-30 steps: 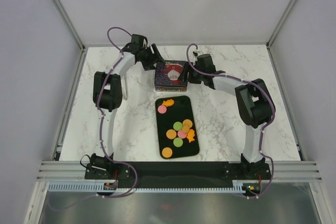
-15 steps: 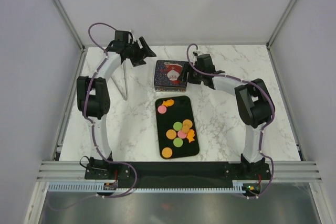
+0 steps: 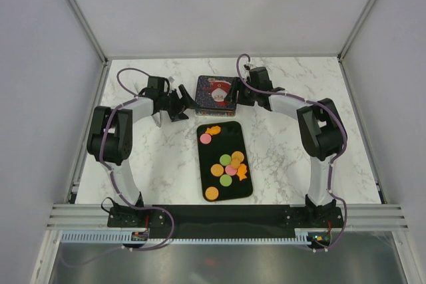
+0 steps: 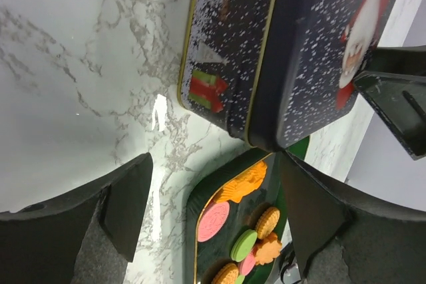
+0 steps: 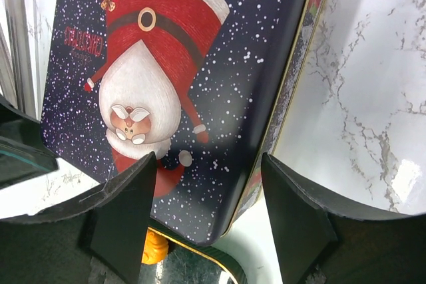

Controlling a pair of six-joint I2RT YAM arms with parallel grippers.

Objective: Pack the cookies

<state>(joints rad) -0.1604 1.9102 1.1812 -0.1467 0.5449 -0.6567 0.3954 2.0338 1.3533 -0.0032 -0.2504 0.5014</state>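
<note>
The cookies (image 3: 230, 163) lie on a black tray (image 3: 245, 139): orange, pink and green rounds, with an irregular orange one (image 3: 213, 130) at the far end. They also show in the left wrist view (image 4: 234, 231). A dark Santa tin (image 3: 216, 94) with its lid on stands just beyond the tray. My left gripper (image 3: 180, 105) is open and empty, low beside the tin's left side (image 4: 219, 51). My right gripper (image 3: 241, 95) is open at the tin's right edge, its jaws (image 5: 210, 224) spread over the lid's corner (image 5: 180, 84).
The tray's long side runs toward the arm bases. White marble table (image 3: 279, 144) lies on both sides of it. Grey walls and a metal frame (image 3: 93, 44) bound the table at the back and sides.
My left arm has swung toward the front from near the back left corner of the tin, ending low at its left side. The right arm has stayed at the tin.
</note>
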